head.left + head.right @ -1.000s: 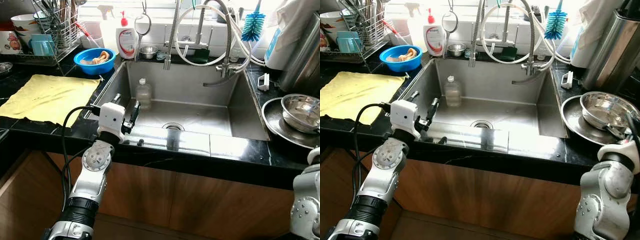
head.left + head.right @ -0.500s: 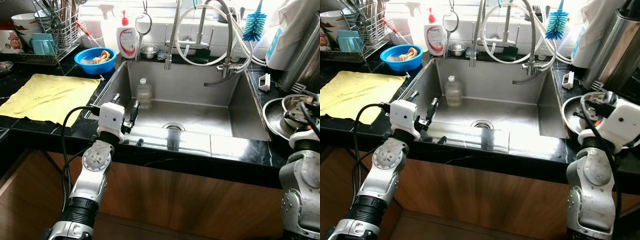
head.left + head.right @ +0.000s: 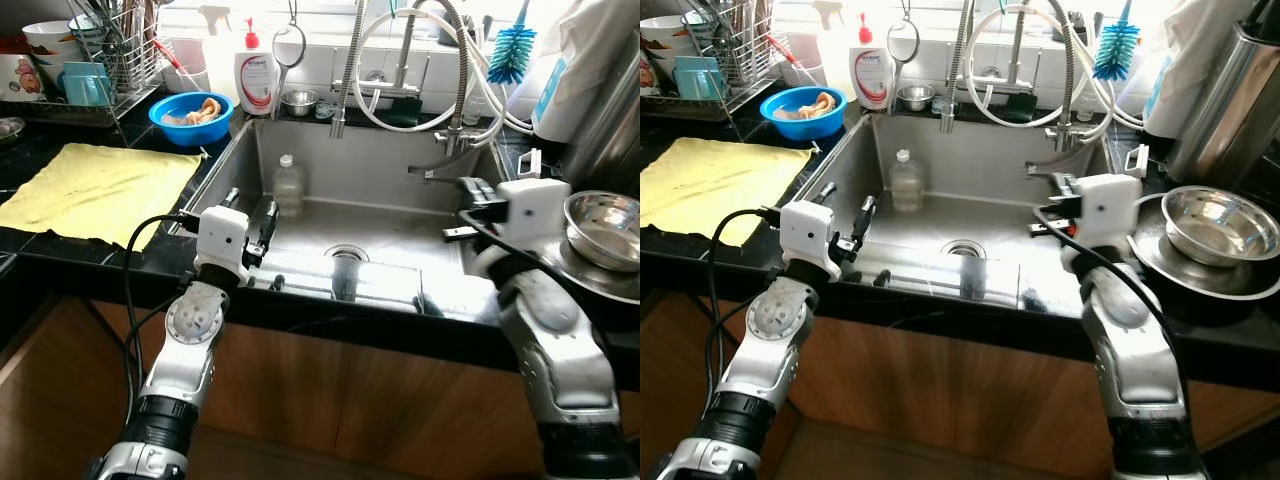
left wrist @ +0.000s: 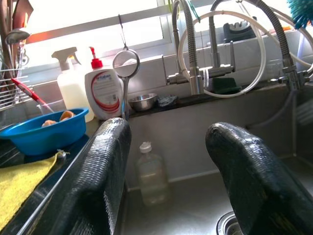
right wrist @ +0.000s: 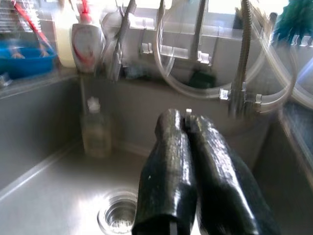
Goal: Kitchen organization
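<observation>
Clear plastic bottle [image 3: 287, 186], upright, in sink's [image 3: 390, 160] back-left corner

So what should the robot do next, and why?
Probably reach the left end effector forward to the clear plastic bottle standing in the steel sink: its fingers are open and pointed at it, while the right end effector is shut.

left gripper [image 3: 250, 208] fingers parted over steel sink [image 3: 400, 180] edge | right gripper [image 3: 462, 210] above sink | clear plastic bottle [image 3: 287, 187] upright in sink | yellow cloth [image 3: 95, 192] on black worktop [image 3: 60, 255]
</observation>
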You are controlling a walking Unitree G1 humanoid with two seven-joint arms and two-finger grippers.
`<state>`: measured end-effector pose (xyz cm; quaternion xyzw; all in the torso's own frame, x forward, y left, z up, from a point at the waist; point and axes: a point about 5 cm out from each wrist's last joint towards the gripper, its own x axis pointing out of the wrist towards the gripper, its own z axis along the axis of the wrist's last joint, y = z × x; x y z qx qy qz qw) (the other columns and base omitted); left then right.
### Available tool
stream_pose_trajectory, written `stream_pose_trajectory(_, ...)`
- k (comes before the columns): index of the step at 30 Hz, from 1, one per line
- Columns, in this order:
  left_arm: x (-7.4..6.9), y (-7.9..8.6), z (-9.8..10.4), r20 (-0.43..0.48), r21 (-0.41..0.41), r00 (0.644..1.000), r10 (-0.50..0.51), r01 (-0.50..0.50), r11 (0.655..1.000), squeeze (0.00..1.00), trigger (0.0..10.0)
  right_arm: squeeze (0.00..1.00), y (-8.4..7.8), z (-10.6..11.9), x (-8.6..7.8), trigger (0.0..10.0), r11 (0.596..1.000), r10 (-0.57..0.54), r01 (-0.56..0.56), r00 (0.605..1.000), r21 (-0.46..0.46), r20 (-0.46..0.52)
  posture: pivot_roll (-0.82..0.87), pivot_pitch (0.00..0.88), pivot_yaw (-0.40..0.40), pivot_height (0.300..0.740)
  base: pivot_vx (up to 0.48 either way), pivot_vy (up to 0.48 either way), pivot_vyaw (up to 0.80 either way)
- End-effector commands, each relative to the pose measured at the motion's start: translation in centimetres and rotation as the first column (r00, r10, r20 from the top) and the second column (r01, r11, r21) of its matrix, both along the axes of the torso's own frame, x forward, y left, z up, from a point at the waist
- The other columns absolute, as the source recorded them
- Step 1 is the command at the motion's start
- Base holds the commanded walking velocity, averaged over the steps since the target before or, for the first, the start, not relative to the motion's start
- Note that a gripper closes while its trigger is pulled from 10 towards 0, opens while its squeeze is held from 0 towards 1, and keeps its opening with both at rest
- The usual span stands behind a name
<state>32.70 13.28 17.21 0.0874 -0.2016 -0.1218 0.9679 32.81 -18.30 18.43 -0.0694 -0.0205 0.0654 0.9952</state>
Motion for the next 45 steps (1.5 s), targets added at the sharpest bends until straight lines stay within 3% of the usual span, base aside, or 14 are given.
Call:
stream_pose_trajectory(1, 0.0, 0.0, -0.2, -0.004, 0.018, 1.0, 0.004, -0.004, 1.0, 0.0, 10.0, 0.0, -0.5, -0.6, 0.5, 10.0, 1.0, -0.025, 0.024, 0.998, -0.015, -0.05, -0.01, 0.0, -0.026, 0.74, 0.0, 0.0, 0.0)
stream_pose_trajectory(4, 0.0, -0.1, -0.2, -0.004, 0.018, 1.0, 0.004, -0.004, 1.0, 0.0, 10.0, 0.0, -0.3, -1.9, 1.4, 10.0, 0.999, -0.016, 0.011, 0.992, -0.039, -0.124, 0.0, 0.0, -0.029, 0.74, 0.0, 0.0, 0.0)
stream_pose_trajectory(12, -0.2, 0.2, -0.2, -0.003, 0.022, 1.0, 0.009, -0.009, 1.0, 0.0, 10.0, 0.0, 0.1, -3.0, 1.9, 10.0, 1.0, 0.007, -0.011, 0.987, -0.019, -0.163, 0.02, 0.0, -0.032, 0.74, 0.0, 0.0, 0.0)
stream_pose_trajectory(13, -0.2, 0.2, -0.2, -0.003, 0.024, 1.0, 0.008, -0.008, 1.0, 0.0, 10.0, 0.96, 0.1, -3.1, 1.9, 10.0, 1.0, 0.005, -0.007, 0.986, -0.015, -0.168, 0.02, 0.0, -0.031, 0.74, 0.0, 0.0, 0.0)
stream_pose_trajectory(14, -0.2, 0.2, -0.3, -0.004, 0.025, 1.0, 0.006, -0.006, 1.0, 0.0, 10.0, 1.0, -0.1, -3.4, 1.9, 10.0, 1.0, -0.016, 0.014, 0.985, -0.011, -0.174, 0.02, 0.0, -0.033, 0.74, 0.0, 0.0, 0.0)
stream_pose_trajectory(26, -0.4, 0.1, -0.5, -0.008, 0.03, 1.0, 0.0, 0.0, 1.0, 0.0, 10.0, 1.0, -1.0, -2.6, 1.7, 10.0, 0.992, -0.128, 0.128, 0.984, -0.007, -0.121, 0.03, 0.0, -0.034, 0.74, 0.0, 0.0, 0.0)
stream_pose_trajectory(27, -0.4, 0.1, -0.5, -0.008, 0.031, 1.0, 0.001, 0.0, 1.0, 0.0, 10.0, 0.22, -1.0, -2.3, 1.7, 10.0, 0.992, -0.124, 0.123, 0.986, -0.02, -0.111, 0.03, 0.0, -0.034, 0.74, 0.0, 0.0, 0.0)
stream_pose_trajectory(28, -0.5, 0.1, -0.5, -0.008, 0.031, 1.0, 0.001, 0.0, 1.0, 0.0, 10.0, 0.22, -1.0, -2.1, 1.7, 10.0, 0.993, -0.12, 0.118, 0.987, -0.028, -0.105, 0.03, 0.0, -0.034, 0.74, 0.0, 0.0, 0.0)
stream_pose_trajectory(29, -0.4, 0.1, -0.5, -0.009, 0.034, 1.0, 0.002, -0.002, 0.999, 0.0, 10.0, 0.0, -1.4, -1.5, 1.6, 10.0, 0.991, -0.131, 0.128, 0.987, -0.047, -0.089, 0.03, 0.0, -0.033, 0.74, 0.0, 0.0, 0.0)
stream_pose_trajectory(39, -0.4, 0.3, -0.6, -0.014, 0.039, 1.0, 0.005, -0.004, 0.999, 0.0, 10.0, 0.0, -5.6, 4.2, 1.5, 10.0, 0.946, -0.256, 0.259, 0.966, -0.196, 0.044, 0.02, 0.0, -0.031, 0.74, 0.0, 0.0, 0.0)
stream_pose_trajectory(40, -0.3, 0.3, -0.6, -0.017, 0.041, 1.0, 0.004, -0.004, 0.999, 0.0, 10.0, 0.61, -6.5, 4.5, 1.4, 10.0, 0.924, -0.297, 0.297, 0.954, -0.242, 0.038, 0.02, 0.0, -0.03, 0.74, 0.0, 0.0, 0.0)
stream_pose_trajectory(41, -0.2, 0.2, -0.6, -0.023, 0.044, 1.0, 0.005, -0.004, 0.999, 0.0, 10.0, 1.0, -8.1, 4.8, 1.1, 10.0, 0.888, -0.376, 0.368, 0.926, -0.278, 0.025, 0.01, 0.0, -0.03, 0.74, 0.0, 0.0, 0.0)
stream_pose_trajectory(44, -0.2, 0.1, -0.7, -0.028, 0.045, 1.0, 0.001, 0.0, 0.999, 0.0, 10.0, 1.0, -9.0, 4.9, 0.9, 10.0, 0.873, -0.411, 0.393, 0.912, -0.289, -0.001, 0.01, 0.0, -0.028, 0.74, 0.0, 0.0, 0.0)
stream_pose_trajectory(45, -0.3, 0.1, -0.8, -0.033, 0.045, 0.999, -0.002, 0.004, 0.999, 0.0, 10.0, 0.86, -9.4, 4.8, 0.7, 10.0, 0.867, -0.421, 0.397, 0.907, -0.301, -0.016, 0.01, 0.0, -0.028, 0.74, 0.0, 0.0, 0.0)
